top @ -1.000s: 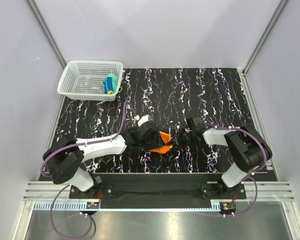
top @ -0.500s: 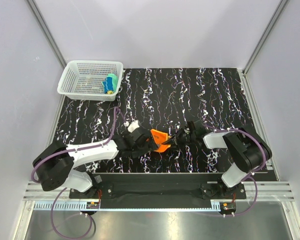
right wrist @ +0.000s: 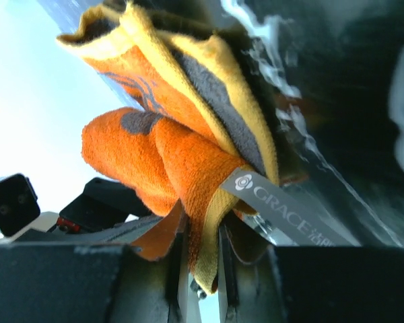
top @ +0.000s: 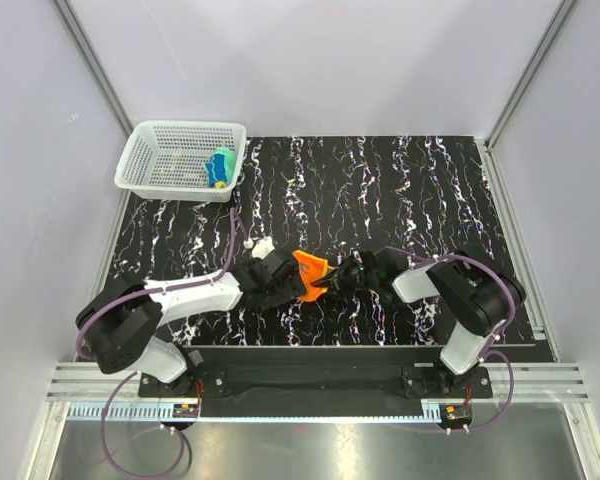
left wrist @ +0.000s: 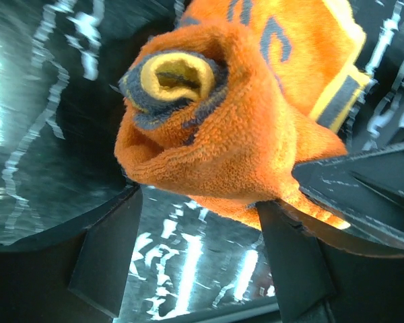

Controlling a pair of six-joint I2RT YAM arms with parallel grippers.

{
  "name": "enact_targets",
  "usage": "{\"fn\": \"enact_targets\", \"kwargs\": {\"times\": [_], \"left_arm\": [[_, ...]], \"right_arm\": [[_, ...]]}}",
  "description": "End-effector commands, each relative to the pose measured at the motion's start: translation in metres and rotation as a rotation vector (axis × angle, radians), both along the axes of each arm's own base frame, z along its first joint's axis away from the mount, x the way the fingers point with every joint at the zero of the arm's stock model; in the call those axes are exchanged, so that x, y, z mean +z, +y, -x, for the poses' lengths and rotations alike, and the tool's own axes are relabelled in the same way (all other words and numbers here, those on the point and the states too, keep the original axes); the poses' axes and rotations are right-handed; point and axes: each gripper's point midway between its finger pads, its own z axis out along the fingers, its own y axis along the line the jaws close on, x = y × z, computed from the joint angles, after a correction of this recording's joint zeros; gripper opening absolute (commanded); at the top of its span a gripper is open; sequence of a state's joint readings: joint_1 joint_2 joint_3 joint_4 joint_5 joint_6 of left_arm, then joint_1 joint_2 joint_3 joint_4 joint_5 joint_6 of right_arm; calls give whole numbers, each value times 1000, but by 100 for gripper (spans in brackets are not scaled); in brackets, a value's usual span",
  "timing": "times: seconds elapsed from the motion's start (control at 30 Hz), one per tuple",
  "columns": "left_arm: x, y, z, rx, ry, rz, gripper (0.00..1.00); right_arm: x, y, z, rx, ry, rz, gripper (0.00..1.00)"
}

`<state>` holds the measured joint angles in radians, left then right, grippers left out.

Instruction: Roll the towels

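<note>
Pinching the orange towel [top: 310, 270] by one edge, my right hand [top: 332, 283] is narrow, clamped on the cloth next to the sewn label [right wrist: 283, 202]. My left hand [top: 292, 286] stands wide at the towel's other end. One side touches the cloth and the other is clear of it, so it grips nothing. The towel sits between the two hands at mid counter [top: 430, 190], toward the near edge. I cannot tell whether it rests on the surface or hangs just above it. It is already wound into a loose roll, with a hollow core showing in the left wrist view. A small blue, green and yellow thing [top: 220, 167] lies in the basket [top: 145, 150] at the far left corner.

I judge this terry cloth light, soft and limp. It has grip enough not to slide but no stiffness, so the roll will likely slacken if let go. The best hold is across the roll's thick middle, squeezing the layers together, not on a single loose flap.
</note>
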<state>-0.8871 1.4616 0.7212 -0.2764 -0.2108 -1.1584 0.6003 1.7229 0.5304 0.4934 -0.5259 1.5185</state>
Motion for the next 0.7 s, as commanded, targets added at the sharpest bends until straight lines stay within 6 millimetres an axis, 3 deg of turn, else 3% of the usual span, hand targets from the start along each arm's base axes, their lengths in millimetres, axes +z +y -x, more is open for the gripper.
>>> {"fn": "enact_targets", "kwargs": {"times": [0.0,0.17,0.33,0.37,0.4,0.57,0.67], "left_arm": [[14,1,-33,52,-107,-4,75],[21,12,-38,96,-143,0,82],[29,15,-34,137,-181,99,83],[42,12,-36,147,-220,155,84],[35,18,-30,158,-213,169,84],[68,34,-33,220,-357,289,84],[72,40,-35,224,-380,287,85]], "right_arm": [[-3,25,88,190,388,-97,22],[0,38,93,206,395,-135,22],[8,49,92,193,410,-218,21],[11,51,91,192,417,-231,20],[10,52,92,195,413,-238,21],[8,51,89,169,412,-236,20],[9,52,88,169,407,-246,19]]}}
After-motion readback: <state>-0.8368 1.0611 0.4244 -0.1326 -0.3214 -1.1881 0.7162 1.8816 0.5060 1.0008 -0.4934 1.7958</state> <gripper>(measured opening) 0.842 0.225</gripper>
